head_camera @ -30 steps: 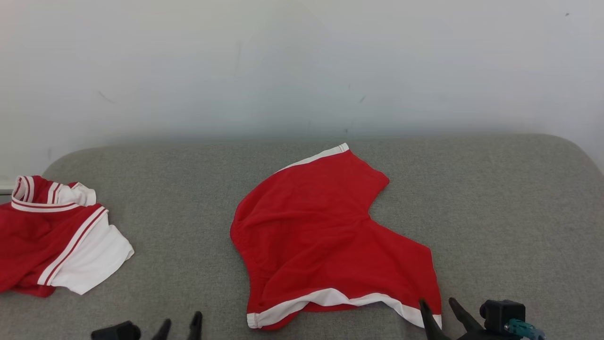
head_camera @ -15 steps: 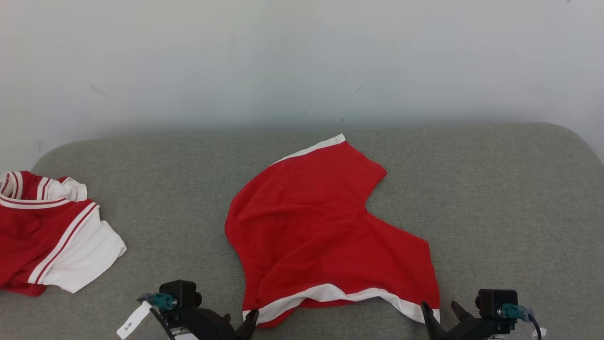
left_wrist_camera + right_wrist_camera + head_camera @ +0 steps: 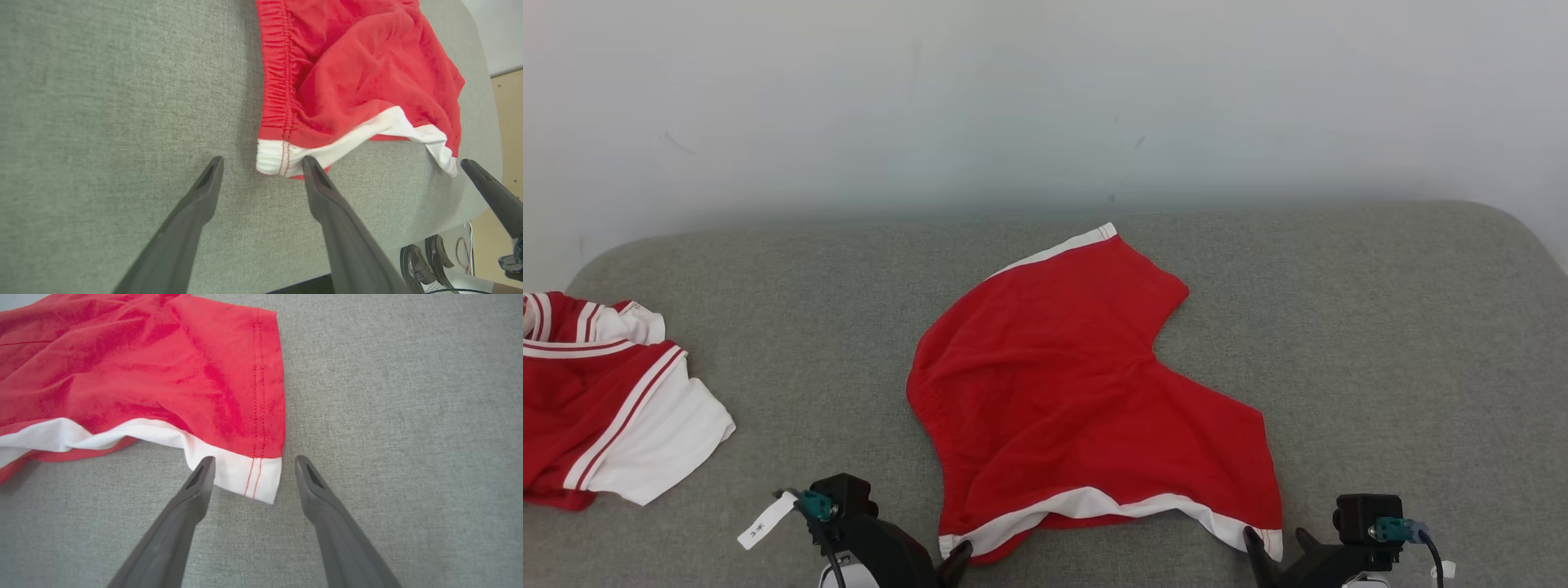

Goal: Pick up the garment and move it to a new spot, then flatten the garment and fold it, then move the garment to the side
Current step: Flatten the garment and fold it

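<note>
Lying spread across the middle of the grey padded surface (image 3: 1380, 327), the red shorts (image 3: 1086, 392) reach with their white-trimmed edge almost to its near edge. The left gripper (image 3: 261, 163) has its fingers spread wide, and the white corner below the elastic waistband sits between the tips. The right gripper (image 3: 251, 461) is likewise spread, its tips on either side of the other white corner. A second red-and-white garment (image 3: 596, 408) lies crumpled at the surface's left edge, well apart.
</note>
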{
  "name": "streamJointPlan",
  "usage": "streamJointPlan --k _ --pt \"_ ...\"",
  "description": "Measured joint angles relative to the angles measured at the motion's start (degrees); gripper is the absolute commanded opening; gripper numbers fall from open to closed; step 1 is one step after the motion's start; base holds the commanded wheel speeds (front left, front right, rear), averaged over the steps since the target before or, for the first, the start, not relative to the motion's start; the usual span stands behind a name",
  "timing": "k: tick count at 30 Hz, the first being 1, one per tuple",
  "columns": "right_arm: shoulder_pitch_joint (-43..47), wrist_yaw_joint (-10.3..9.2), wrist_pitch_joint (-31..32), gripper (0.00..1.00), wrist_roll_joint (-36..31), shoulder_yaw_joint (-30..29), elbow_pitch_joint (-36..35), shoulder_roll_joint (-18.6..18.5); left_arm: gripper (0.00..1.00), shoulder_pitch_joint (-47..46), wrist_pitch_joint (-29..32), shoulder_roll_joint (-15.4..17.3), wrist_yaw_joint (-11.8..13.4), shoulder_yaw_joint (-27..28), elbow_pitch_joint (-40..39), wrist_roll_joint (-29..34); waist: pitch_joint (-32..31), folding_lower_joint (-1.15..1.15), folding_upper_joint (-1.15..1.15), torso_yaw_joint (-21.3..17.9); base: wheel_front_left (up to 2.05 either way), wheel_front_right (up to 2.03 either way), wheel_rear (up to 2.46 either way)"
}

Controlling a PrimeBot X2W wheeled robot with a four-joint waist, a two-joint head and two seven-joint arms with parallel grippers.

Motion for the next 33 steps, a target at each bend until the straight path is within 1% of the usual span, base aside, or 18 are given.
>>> streamJointPlan --k 2,3,5,6,7,8,10,12,13,14,15,17,18,19,23,27,33 --pt "0.0 -0.01 0.4 1.00 -0.5 -1.4 0.8 0.6 1.00 -0.8 0.7 -0.3 0.0 0.0 1.0 0.0 0.2 0.00 0.00 0.0 0.00 0.00 0.00" --pt "0.0 -0.01 0.6 1.00 -0.7 -2.0 1.2 0.9 0.96 -1.1 0.7 -0.3 0.0 0.0 1.3 0.0 0.2 0.00 0.00 0.1 0.00 0.00 0.00" --pt "-0.1 -0.01 1.2 1.00 -1.9 -3.3 2.6 1.7 0.93 -1.9 1.2 -0.6 0.0 0.0 2.9 0.0 0.5 0.00 0.00 0.2 0.00 0.00 0.00" --pt "-0.1 -0.01 1.7 0.92 -1.9 -3.6 3.0 2.0 0.93 -1.9 1.3 -0.6 0.0 0.0 3.3 0.0 0.6 0.00 0.00 0.3 0.00 0.00 0.00" --pt "-0.1 -0.01 2.2 0.44 -2.5 -4.2 3.7 2.4 0.87 -2.1 1.4 -0.8 0.0 -0.1 4.0 -0.1 0.8 0.00 0.00 0.5 0.00 0.00 0.00" --pt "-0.2 -0.01 2.7 0.40 -3.1 -4.5 4.0 2.5 0.75 -2.4 1.4 -0.9 0.0 -0.2 4.4 -0.1 0.8 -0.01 0.00 0.7 0.00 0.00 0.00" --pt "-0.2 -0.01 3.1 0.40 -3.6 -4.8 4.1 2.6 0.66 -2.5 1.4 -1.1 0.0 -0.2 4.6 -0.1 0.8 -0.01 0.00 0.8 0.00 0.00 0.00" --pt "-0.2 -0.01 3.2 0.36 -3.9 -5.1 4.2 2.8 0.62 -2.5 1.4 -1.1 0.0 -0.2 4.8 -0.1 0.8 -0.01 0.00 0.9 0.00 0.00 0.00" --pt "-0.2 -0.01 3.2 0.35 -3.9 -5.4 4.3 2.9 0.54 -2.5 1.4 -1.1 0.0 -0.3 4.9 -0.1 0.8 -0.01 0.00 0.9 0.00 0.00 0.00" --pt "-0.2 -0.01 3.2 0.21 -4.0 -5.6 4.4 3.0 0.47 -2.6 1.3 -1.2 0.0 -0.3 4.9 -0.1 0.8 -0.01 0.00 0.9 0.00 0.00 0.00" --pt "-0.2 -0.01 3.6 0.02 -4.2 -5.8 4.4 3.0 0.40 -2.8 1.3 -1.2 -0.1 -0.3 5.0 -0.1 0.8 -0.01 0.00 1.0 0.00 0.00 0.00" --pt "-0.3 -0.01 3.7 0.00 -4.5 -6.0 4.5 3.1 0.14 -3.0 1.2 -1.2 -0.1 -0.3 5.1 -0.1 0.8 -0.01 0.00 1.0 0.00 0.00 0.00" --pt "-0.3 -0.01 3.7 0.00 -4.5 -6.0 4.5 3.1 0.04 -3.2 1.1 -1.2 -0.1 -0.3 5.1 -0.1 0.8 -0.01 0.00 1.0 0.00 0.00 0.00" --pt "-0.3 -0.01 3.7 0.00 -4.7 -6.0 4.5 3.2 0.00 -3.4 0.8 -1.2 -0.1 -0.3 5.1 -0.1 0.8 -0.01 0.00 1.0 0.00 0.00 0.00" --pt "-0.3 -0.01 3.7 0.00 -5.0 -6.4 4.1 3.3 0.00 -3.4 -0.1 -1.3 -0.6 -0.3 5.3 -0.4 0.7 -0.01 0.00 0.9 0.00 0.00 0.00" --pt "-0.2 -0.01 3.7 0.00 -4.1 -7.0 2.1 3.4 0.00 -3.3 -1.0 -1.2 -1.4 -0.3 4.6 -0.5 0.5 -0.01 0.00 0.9 0.00 0.00 0.00" --pt "1.6 0.00 3.6 0.00 -3.2 -8.0 -2.2 3.1 0.00 -1.7 -3.1 0.7 -2.4 -0.6 1.9 0.0 0.1 -0.01 0.00 1.0 0.00 0.00 0.00"
